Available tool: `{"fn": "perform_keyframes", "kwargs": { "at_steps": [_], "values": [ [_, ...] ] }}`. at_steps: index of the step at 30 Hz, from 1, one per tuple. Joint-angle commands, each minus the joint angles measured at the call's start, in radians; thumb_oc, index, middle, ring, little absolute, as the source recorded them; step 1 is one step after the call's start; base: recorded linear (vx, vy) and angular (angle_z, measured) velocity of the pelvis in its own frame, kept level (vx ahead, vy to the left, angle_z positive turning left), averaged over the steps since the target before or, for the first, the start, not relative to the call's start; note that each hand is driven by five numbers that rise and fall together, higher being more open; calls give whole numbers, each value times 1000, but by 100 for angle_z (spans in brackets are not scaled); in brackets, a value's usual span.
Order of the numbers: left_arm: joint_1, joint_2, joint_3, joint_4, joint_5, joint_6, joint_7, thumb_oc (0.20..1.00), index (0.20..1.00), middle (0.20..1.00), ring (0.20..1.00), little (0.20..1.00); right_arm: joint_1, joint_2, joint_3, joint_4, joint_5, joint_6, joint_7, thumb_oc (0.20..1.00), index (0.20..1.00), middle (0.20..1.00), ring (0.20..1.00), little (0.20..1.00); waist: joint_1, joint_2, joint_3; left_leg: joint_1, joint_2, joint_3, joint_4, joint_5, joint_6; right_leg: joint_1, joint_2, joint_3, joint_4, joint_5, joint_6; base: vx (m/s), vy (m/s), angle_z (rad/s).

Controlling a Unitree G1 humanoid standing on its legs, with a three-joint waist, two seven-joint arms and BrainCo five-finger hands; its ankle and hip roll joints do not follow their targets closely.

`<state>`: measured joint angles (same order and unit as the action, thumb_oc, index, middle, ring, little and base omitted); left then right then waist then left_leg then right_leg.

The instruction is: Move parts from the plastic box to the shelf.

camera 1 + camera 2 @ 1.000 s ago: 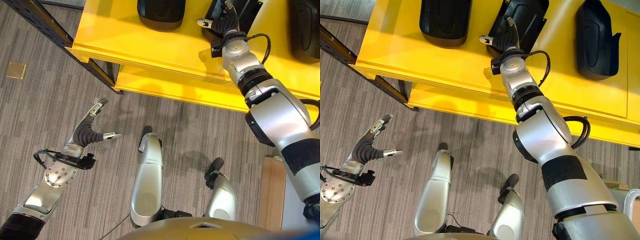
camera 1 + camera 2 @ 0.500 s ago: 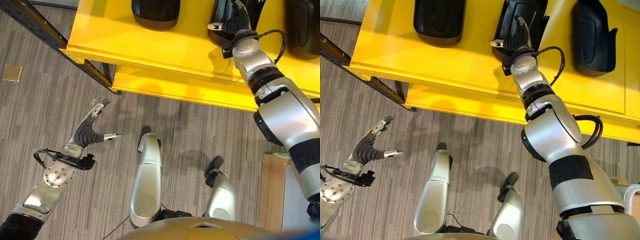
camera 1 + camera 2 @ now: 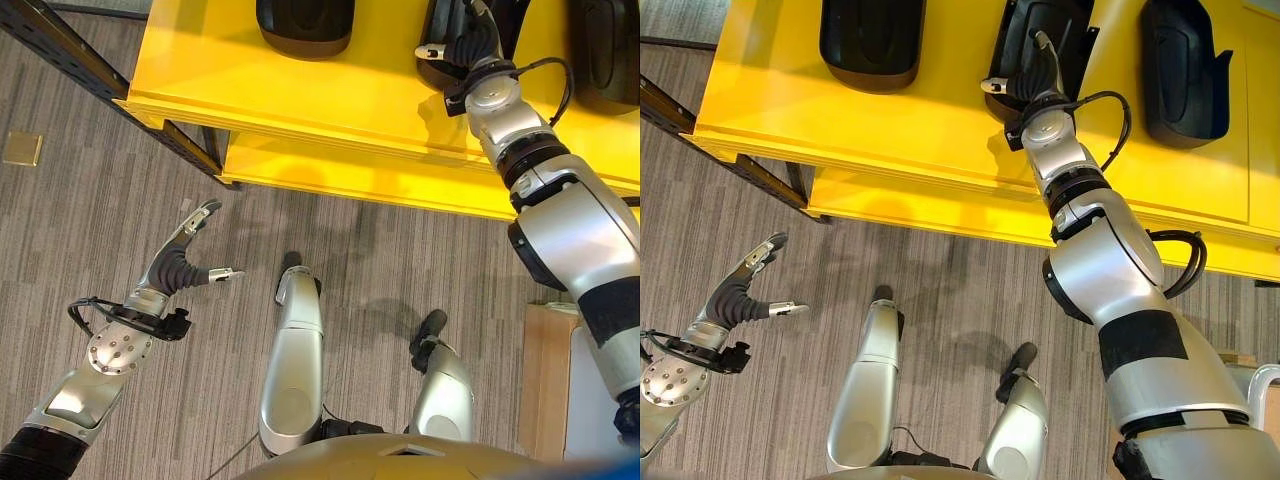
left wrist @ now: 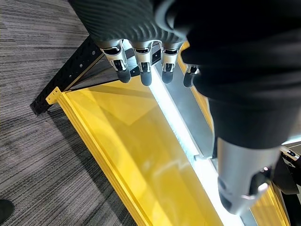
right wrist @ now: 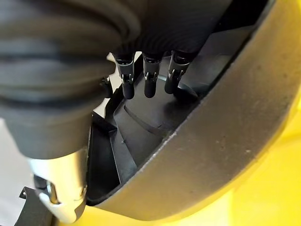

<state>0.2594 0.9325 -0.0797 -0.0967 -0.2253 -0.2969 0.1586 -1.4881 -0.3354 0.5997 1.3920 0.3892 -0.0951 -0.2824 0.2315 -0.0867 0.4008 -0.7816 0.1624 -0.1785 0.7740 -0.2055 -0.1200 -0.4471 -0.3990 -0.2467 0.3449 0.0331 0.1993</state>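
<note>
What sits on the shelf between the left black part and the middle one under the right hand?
Nothing: in the right eye view, bare yellow shelf separates the left black part from the middle part beneath the right hand.

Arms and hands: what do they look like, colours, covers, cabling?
Both arms are silver-grey metal shells with black bands at the joints. The left hand and right hand each wear a dark ribbed cover over palm and thumb base; fingers are silver with dark tips. A black cable loops at each wrist. The left wrist carries a round silver plate dotted with screws.
</note>
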Motion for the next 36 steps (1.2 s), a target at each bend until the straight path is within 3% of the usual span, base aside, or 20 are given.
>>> {"fn": "perform_keyframes", "kwargs": {
  "at_steps": [1,10,23,36],
  "values": [
    [-8,25,-12,-28,-22,-54,4,1000,1000,1000,1000,1000,-15,-63,-36,-26,29,-38,-15,1000,1000,1000,1000,1000,22,5,39,14,-50,85,-133,59,106,-108,44,39,270,-137,-53,0,0,0],
    [4,34,-3,-12,-57,-52,-5,1000,1000,1000,1000,1000,-61,-28,13,-86,41,-50,-11,1000,1000,1000,1000,1000,5,-14,21,36,-42,86,-152,62,100,-87,48,35,255,-131,-53,0,0,0],
    [-8,49,-23,-12,-82,-44,-26,1000,1000,1000,1000,1000,-171,-56,46,-63,80,-51,-15,1000,1000,1000,1000,1000,5,-33,11,56,-48,88,-166,60,97,-45,41,21,221,-118,-43,20,-7,1],
    [-30,54,-24,-38,-76,-43,-41,1000,1000,1000,1000,1000,-201,-141,74,5,34,-20,-15,1000,1000,1000,1000,1000,41,-7,29,19,-59,95,-205,85,99,-40,30,-14,141,-78,-29,28,-13,5]
  ]
}}
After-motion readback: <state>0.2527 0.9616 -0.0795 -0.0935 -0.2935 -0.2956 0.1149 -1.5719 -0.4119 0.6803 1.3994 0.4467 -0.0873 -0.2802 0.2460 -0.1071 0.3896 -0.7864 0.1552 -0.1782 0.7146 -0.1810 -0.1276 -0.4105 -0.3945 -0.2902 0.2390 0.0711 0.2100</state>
